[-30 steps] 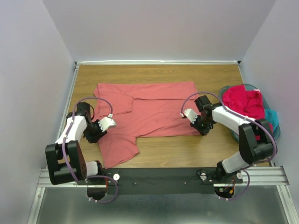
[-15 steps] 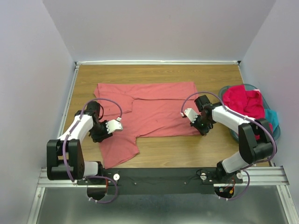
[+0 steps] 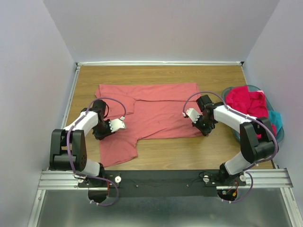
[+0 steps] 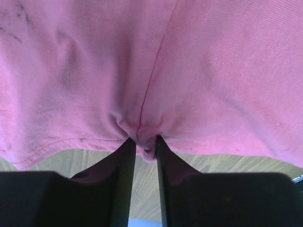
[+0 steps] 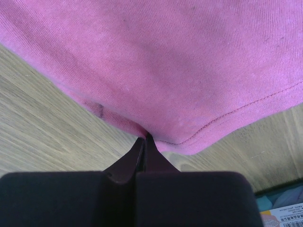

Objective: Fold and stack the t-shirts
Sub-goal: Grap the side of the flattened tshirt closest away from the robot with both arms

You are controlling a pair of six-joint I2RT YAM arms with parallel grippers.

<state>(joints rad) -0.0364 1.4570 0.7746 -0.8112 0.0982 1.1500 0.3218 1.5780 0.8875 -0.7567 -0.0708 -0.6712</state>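
Top external: salmon-pink t-shirt [image 3: 161,111] lies spread flat.

I see a large t-shirt [image 3: 161,111] lying spread across the middle of the tabletop [image 3: 189,75], with one part reaching toward the arm bases on the near left. To its right, at the tabletop's right edge, a basket [image 3: 280,135] holds bundled t-shirts [image 3: 246,104]. My left end effector [image 4: 142,142] sits on the large t-shirt's left side, at a seam. My right end effector [image 5: 143,138] sits at its near right hem, left of the basket.
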